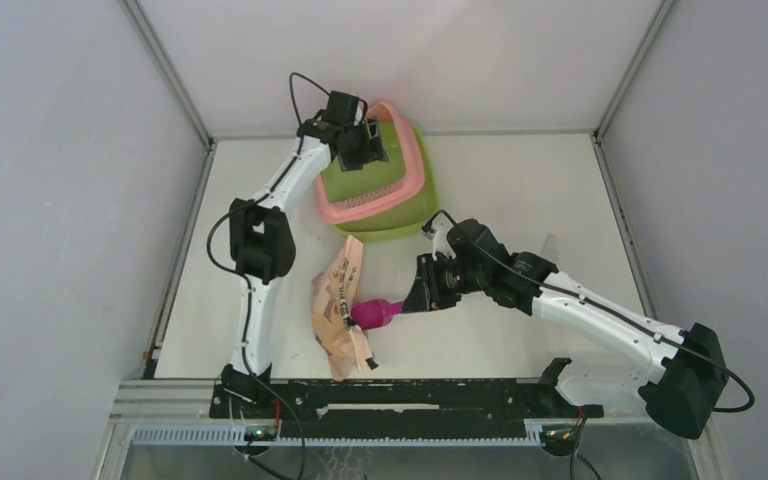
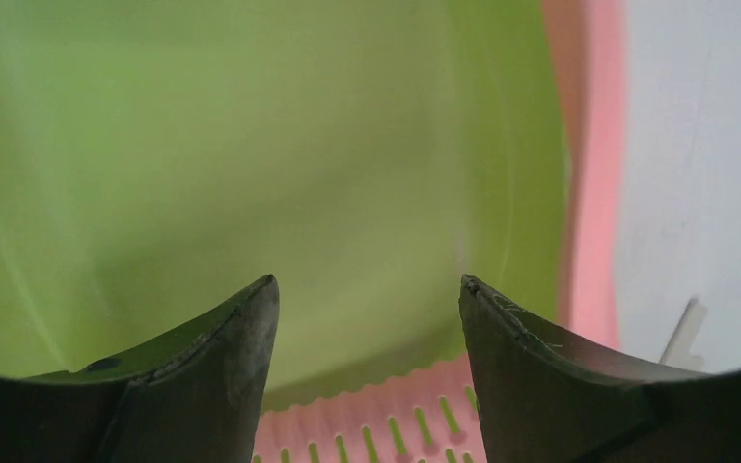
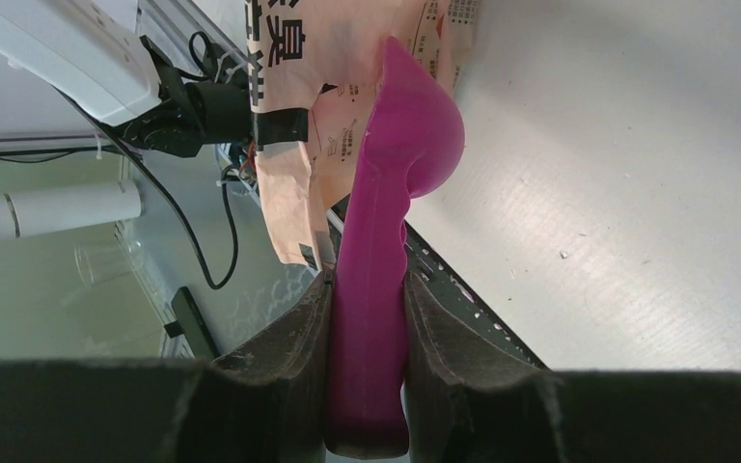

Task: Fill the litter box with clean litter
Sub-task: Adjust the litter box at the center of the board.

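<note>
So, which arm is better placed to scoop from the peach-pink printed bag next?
Right, probably: the right tool is shut on the magenta plastic scoop, bowl close to the bag. The left tool hangs open over the pink-rimmed lime-green litter box.

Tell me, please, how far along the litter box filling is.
Done: the right gripper is shut on the magenta scoop, bowl at the bag. In hand: the left gripper hangs open at the litter box. Left: its basin shows no litter, so all scooping remains.
</note>
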